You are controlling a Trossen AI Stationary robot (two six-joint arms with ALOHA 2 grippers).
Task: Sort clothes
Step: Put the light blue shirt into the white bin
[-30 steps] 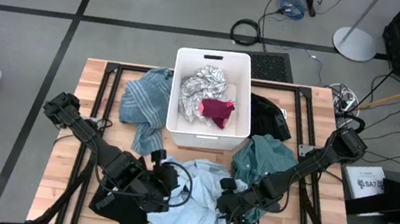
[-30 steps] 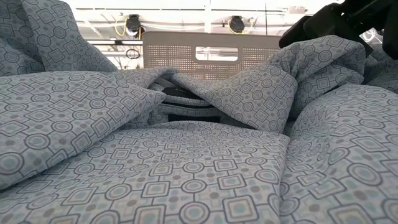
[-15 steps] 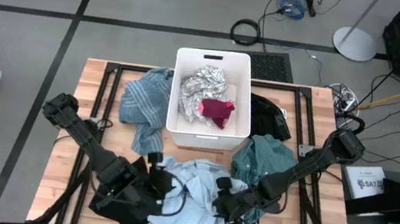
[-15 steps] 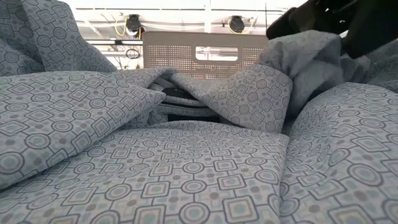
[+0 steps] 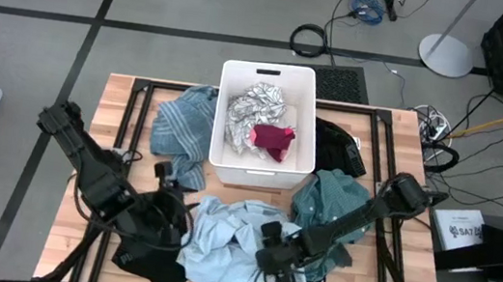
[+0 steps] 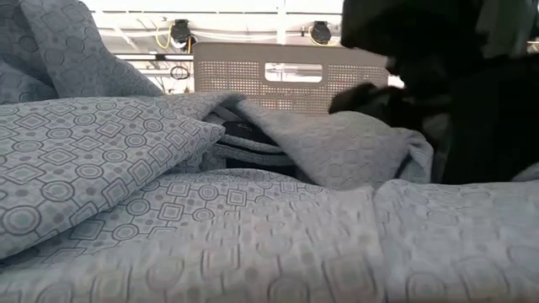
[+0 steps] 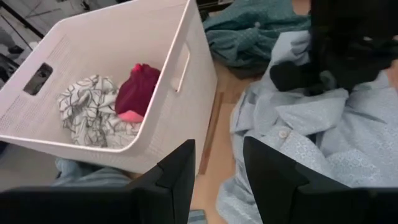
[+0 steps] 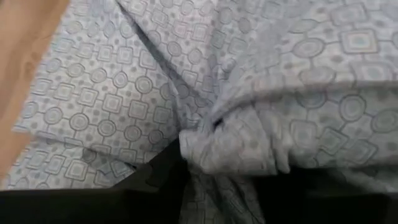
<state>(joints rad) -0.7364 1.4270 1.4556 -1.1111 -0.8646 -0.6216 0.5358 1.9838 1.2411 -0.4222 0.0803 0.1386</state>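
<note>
Approx 2 pieces done: white-grey patterned cloth (image 5: 258,103) and magenta piece (image 5: 273,141) in the bin (image 5: 226,165). 5 left on desk (image 5: 120,104). Right claw (image 5: 273,258) closing on light blue shirt (image 5: 223,244); left claw (image 7: 216,177) apart, empty, near bin.

white box (image 5: 459,230) beside the table's right edge, dark lettering on it too small to read

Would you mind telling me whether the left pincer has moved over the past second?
Yes. In the high view the left pincer has drawn back leftwards and up the picture, off the light blue patterned shirt.
</note>
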